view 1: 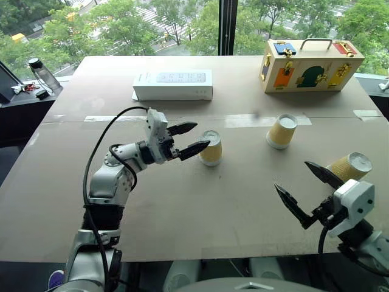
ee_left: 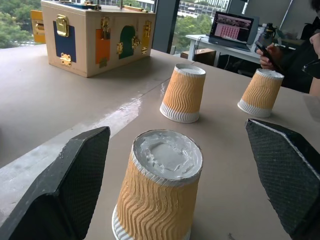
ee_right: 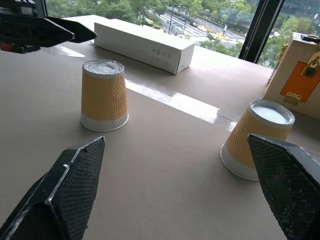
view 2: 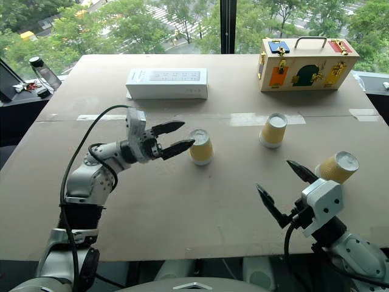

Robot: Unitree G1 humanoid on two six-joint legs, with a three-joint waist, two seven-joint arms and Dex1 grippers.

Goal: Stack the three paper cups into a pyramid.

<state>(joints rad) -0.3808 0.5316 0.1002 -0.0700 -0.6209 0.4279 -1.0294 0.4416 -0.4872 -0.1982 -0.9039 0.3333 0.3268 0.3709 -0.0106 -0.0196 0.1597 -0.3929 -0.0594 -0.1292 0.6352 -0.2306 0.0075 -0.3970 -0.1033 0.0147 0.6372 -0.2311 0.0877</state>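
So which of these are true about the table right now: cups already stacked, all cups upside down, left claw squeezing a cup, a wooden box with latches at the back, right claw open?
1. The three paper cups are already stacked. False: left cup, middle cup and right cup stand apart on the table.
2. All cups are upside down. True.
3. The left gripper squeezes a cup. False: its jaws are open beside the left cup.
4. A wooden latch box sits at the far edge. True.
5. The right gripper is open. True.
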